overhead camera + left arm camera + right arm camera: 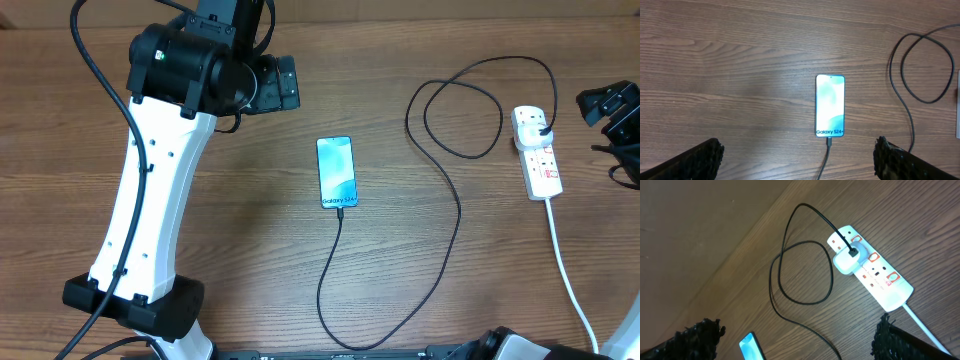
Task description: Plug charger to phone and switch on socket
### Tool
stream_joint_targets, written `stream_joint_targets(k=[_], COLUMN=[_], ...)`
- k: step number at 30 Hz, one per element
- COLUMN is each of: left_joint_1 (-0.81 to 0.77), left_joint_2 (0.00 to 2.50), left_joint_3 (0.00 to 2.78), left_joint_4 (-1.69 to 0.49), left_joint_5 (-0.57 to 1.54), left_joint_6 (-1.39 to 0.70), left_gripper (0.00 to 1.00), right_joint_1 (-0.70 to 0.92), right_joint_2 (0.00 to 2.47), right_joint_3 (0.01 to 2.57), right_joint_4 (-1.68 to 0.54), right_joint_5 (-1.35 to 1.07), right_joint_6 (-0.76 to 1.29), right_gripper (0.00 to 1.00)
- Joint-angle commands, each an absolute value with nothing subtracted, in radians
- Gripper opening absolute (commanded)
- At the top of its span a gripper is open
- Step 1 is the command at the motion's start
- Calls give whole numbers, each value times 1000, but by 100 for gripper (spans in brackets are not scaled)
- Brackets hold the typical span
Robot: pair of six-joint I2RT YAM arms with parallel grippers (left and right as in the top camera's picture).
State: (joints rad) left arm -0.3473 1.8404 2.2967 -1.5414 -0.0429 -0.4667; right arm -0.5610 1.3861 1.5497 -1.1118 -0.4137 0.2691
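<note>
The phone (336,172) lies screen up, lit blue, at the table's middle, and the left wrist view shows it too (830,106). The charger's thin black cable (455,215) has its connector tip (829,142) in the phone's near end. It loops round to a plug head (845,262) seated in the white socket strip (540,160) at the right. My left gripper (799,155) hangs open above the table, to the phone's upper left. My right gripper (797,336) is open too, off beside the socket (875,272), touching nothing.
The socket's thick white cord (568,275) runs toward the front right edge. The black cable makes a loose loop (460,115) left of the strip. My left arm's white link (150,200) slants over the table's left side.
</note>
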Motion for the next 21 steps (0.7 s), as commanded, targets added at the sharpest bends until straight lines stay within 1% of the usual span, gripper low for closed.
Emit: stream_joint_targets(k=[1,21], left_joint_1=[-347,-347], left_joint_2=[1846,1846], left_joint_3=[2291,2291], left_joint_4=[-1540,-1544], left_joint_5=[-62,-60], left_joint_6=[-449,-448], left_gripper=[100,100], right_joint_1=[-558,-558], right_joint_2=[1387,1387], right_joint_3=[1565,1565], right_joint_4=[-1110,-1110], right_joint_5=[-411,-411], right_joint_6=[273,273], right_gripper=[100,100])
